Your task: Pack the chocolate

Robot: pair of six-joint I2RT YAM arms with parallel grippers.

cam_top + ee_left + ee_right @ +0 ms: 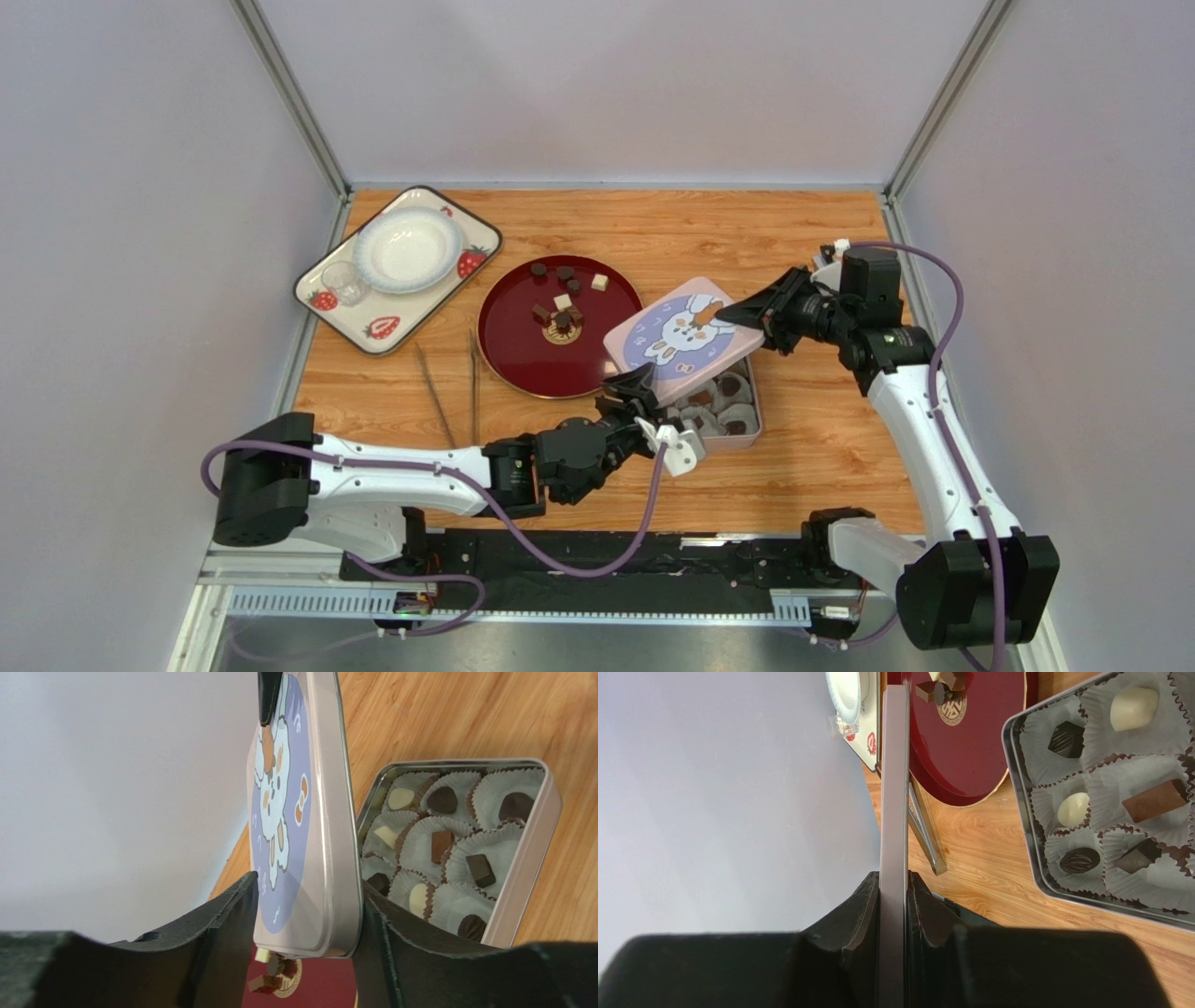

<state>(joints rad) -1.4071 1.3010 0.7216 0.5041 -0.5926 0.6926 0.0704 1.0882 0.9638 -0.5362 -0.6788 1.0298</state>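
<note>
**Top view.** The bunny-printed lid (683,336) was tilted above the square tin (753,413). The left gripper (634,396) was at its near-left corner and the right gripper (741,317) at its far-right corner. Several pieces of chocolate (561,305) lay on the red plate (512,350), just left of the tin. Tongs (452,385) lay on the table (814,476) left of the plate. A strawberry tray (368,319) holding a white bowl (407,249) sat at the far left.

**Left wrist.** The lid (309,812) stood on edge between the left gripper's (309,896) fingers (224,931), one by the printed face and one by the rim side. Both sat close against it, but I could not tell whether they were squeezing. Beside it the tin (533,854) lay uncovered. Chocolate (481,870), dark and cream, sat in its paper cups (449,840).

**Right wrist.** The right gripper (894,882) was clamped on the lid's (894,777) thin edge, with both pads flat against it. More chocolate (1155,800) showed in the tin (1025,812) at right, and a few pieces on the red plate (976,763) beyond.
</note>
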